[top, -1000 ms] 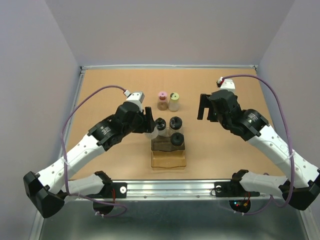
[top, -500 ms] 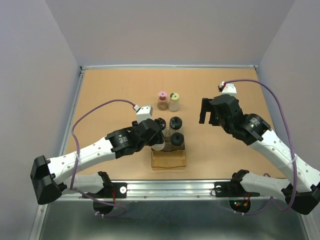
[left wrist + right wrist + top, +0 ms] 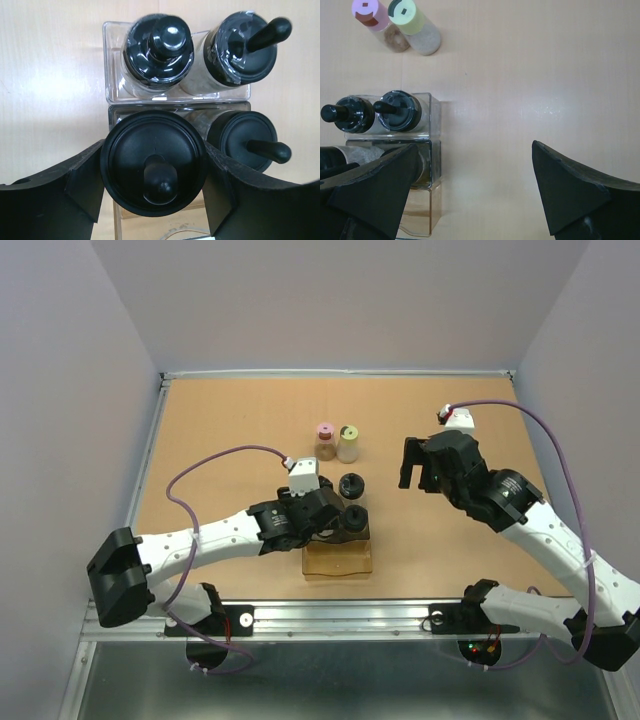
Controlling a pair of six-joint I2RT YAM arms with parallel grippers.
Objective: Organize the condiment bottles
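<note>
Swinging in from the left over the last second, the left arm (image 3: 215, 537) now reaches across the tan table (image 3: 220, 430) and puts the left gripper (image 3: 328, 520) over the left side of the brown-tinted, stepped, clear plastic tray (image 3: 338, 558); the right arm (image 3: 540, 530) has barely shifted. From above, two small clear round bottles with black knobbed caps show on the tray's right side: the rear-right black-capped bottle (image 3: 351, 485) on the far step and the mid-right black-capped bottle (image 3: 354, 520) on the middle step. Beyond the tray, the pink-capped bottle (image 3: 325, 440) and the yellow-green-capped bottle (image 3: 348, 443) stand close together on the table. The right gripper (image 3: 418, 464) hangs well to the right of the tray.

Seen from the left wrist, two black fingers (image 3: 82, 187) press on opposite sides of the held black-capped bottle (image 3: 152, 160), the jaws partly closed around it. This bottle is over the left of the middle step, just beside the mid-right bottle; whether its base rests on the step cannot be told. On the far step the rear-left black-capped bottle (image 3: 159, 47) stands just beside the rear-right one.

Seen from the right wrist, the jaws are spread wide with only bare table between them. The tray lies to their left, the two rear bottles upright on its far step, and the pink-capped and yellow-green-capped bottles stand farther off, apart from the tray.
</note>
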